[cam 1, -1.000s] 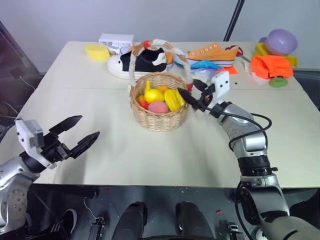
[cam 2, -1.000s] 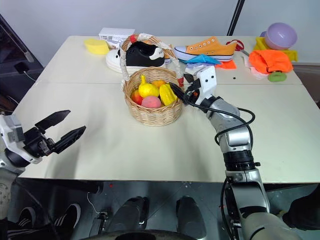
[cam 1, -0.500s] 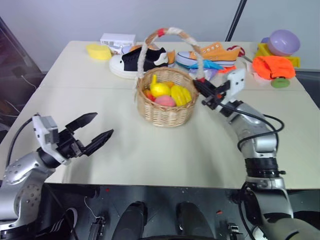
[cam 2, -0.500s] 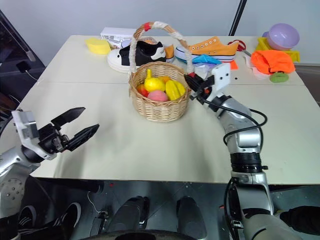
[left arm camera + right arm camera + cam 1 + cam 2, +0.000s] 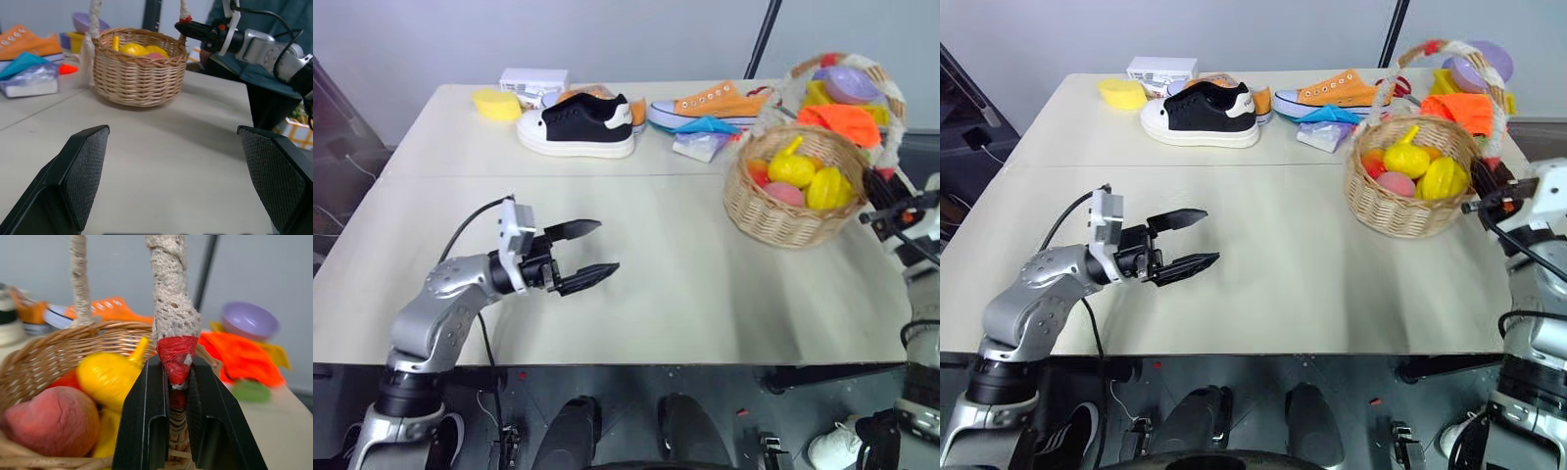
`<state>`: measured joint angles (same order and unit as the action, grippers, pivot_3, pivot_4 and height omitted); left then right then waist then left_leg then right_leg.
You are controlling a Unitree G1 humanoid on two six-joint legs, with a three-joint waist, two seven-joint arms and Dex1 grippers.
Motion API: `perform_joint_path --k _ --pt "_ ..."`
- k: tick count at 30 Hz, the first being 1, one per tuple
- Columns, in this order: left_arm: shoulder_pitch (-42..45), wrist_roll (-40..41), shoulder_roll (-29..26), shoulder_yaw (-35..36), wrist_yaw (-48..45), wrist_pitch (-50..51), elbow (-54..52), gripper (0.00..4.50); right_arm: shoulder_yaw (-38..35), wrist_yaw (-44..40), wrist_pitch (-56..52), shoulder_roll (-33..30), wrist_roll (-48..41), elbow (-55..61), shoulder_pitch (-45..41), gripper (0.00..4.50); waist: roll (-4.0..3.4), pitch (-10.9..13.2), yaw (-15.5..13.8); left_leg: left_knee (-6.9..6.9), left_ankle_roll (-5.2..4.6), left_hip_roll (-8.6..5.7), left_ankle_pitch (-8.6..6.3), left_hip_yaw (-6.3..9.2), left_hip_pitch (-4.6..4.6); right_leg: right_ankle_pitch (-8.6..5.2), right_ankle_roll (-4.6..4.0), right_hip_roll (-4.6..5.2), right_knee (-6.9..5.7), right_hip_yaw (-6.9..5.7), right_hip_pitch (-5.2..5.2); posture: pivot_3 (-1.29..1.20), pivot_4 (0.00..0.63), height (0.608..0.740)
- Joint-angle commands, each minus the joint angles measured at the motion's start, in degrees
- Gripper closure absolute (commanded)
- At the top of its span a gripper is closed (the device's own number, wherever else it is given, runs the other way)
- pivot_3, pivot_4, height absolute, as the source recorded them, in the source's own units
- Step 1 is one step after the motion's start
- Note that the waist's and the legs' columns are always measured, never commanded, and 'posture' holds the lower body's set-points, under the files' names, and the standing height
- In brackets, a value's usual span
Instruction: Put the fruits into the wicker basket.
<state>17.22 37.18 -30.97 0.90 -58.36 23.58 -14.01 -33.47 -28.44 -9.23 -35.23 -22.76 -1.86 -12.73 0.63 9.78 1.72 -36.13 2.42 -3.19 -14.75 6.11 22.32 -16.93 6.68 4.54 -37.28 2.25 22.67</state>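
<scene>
Wicker basket: the wicker basket [image 5: 1412, 186] stood near the right edge of the surface [image 5: 1263, 255], its white-wrapped arched handle [image 5: 1449, 54] upright.
Fruits: a yellow lemon-shaped fruit [image 5: 1403, 157], a pinkish-red peach-like fruit [image 5: 1395, 184] and further yellow and orange pieces lay inside the basket; no loose fruit was seen on the surface.
Right pincer: the right pincer [image 5: 177, 396] was clamped together on the red-wrapped foot of the handle [image 5: 175, 355], at the basket's right rim.
Left pincer: the left pincer [image 5: 579, 253] hovered over the bare middle of the surface, fingers spread wide and empty, aimed toward the basket and well apart from it.
Surroundings: a black-and-white sneaker [image 5: 1200, 115], an orange sneaker [image 5: 1337, 93], a yellow sponge block [image 5: 1119, 92] and a purple bowl [image 5: 1474, 70] lay along the far edge.
Step in hand: judged as basket handling, with filling apparently complete.
Next move: likely settle the basket flat, then release the handle without tipping the load.
</scene>
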Motion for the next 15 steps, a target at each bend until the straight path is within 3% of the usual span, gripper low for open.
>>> perform_joint_path --k 1,4,9,13,15 --pt "1.9 -0.6 -0.2 0.0 -1.9 -1.6 1.2 0.0 -3.8 1.3 3.7 -1.0 -0.2 2.8 1.7 4.43 0.0 0.0 -0.2 -0.01 0.0 0.0 0.0 0.0 0.0 0.0 0.0 0.0 0.0 0.0 -0.01 0.0 0.15 0.74" --pt "2.4 -0.8 -0.2 0.1 -2.4 -1.6 2.0 0.0 -4.5 2.2 5.0 -0.7 0.4 0.9 3.9 4.43 0.0 0.0 -0.6 -0.02 0.0 0.0 0.0 0.0 0.0 0.0 0.0 0.0 0.0 0.01 0.0 0.0 0.15 0.74" --pt "1.6 -0.9 -0.3 1.3 -1.4 -1.3 1.9 0.0 -3.8 3.9 5.3 0.8 -0.2 1.7 4.3 2.16 -0.01 0.0 -0.8 -0.03 0.0 -0.01 0.0 0.0 0.0 0.0 0.01 0.01 0.01 0.04 -0.02 0.0 0.15 0.74" --pt "0.5 -1.7 -0.6 1.8 -1.2 -2.6 1.9 0.0 -4.2 12.2 5.8 4.4 1.1 4.9 3.1 0.24 -0.01 0.0 -0.7 -0.03 0.0 -0.01 0.0 -0.01 0.0 0.0 0.01 0.01 0.01 0.05 -0.02 0.0 0.15 0.74" --pt "-0.4 -2.5 -0.4 2.5 -0.3 -3.5 1.9 0.0 -2.1 18.7 6.3 9.4 4.0 10.8 4.0 0.05 -0.03 0.0 -0.7 -0.01 0.01 0.0 0.0 0.0 -0.01 0.0 0.01 0.0 -0.02 0.06 0.0 0.0 0.15 0.74"
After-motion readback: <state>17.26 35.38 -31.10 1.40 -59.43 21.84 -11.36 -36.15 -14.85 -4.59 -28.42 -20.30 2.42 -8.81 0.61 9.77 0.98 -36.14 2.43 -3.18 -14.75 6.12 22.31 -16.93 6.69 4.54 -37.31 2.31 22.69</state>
